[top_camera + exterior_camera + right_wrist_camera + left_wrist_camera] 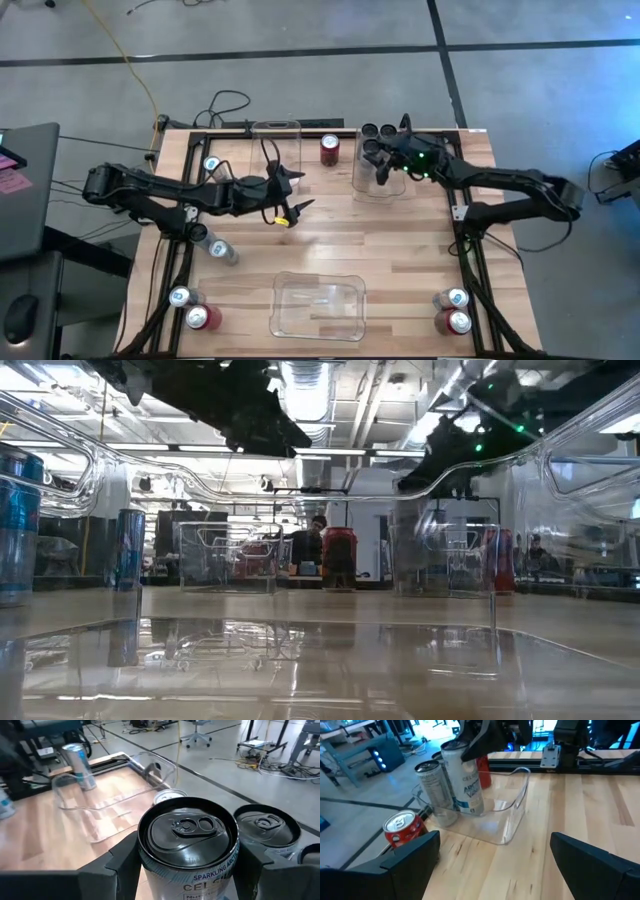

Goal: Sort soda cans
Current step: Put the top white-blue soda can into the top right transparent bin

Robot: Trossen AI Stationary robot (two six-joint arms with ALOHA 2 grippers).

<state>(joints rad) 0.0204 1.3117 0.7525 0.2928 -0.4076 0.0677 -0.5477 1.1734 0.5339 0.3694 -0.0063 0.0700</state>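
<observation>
**— What have you got hold of?**

My right gripper is clamped on a pale can, fingers on either side of its smooth round wall, dark pull-tab top facing up. I hold it in the clear bin at the far right of the table, just beside the grey cans already standing there.

**— So which step is that?**

Placing, I judge. The can looks to be at its spot among its kind. The next move calls for easing the fingers apart without nudging its neighbours, then lifting straight up, clear of the bin's thin curved rim.

**— And your other arm?**

My left gripper hangs over the middle of the table, fingers spread wide, holding nothing. A red can stands between the two far bins.

**— What else is left?**

Plenty. Cans stand loose at the near left and near right corners, and another on the left side. The near bin holds none. All are slick metal cylinders on bare wooden planks, so they should tip easily if bumped.
</observation>
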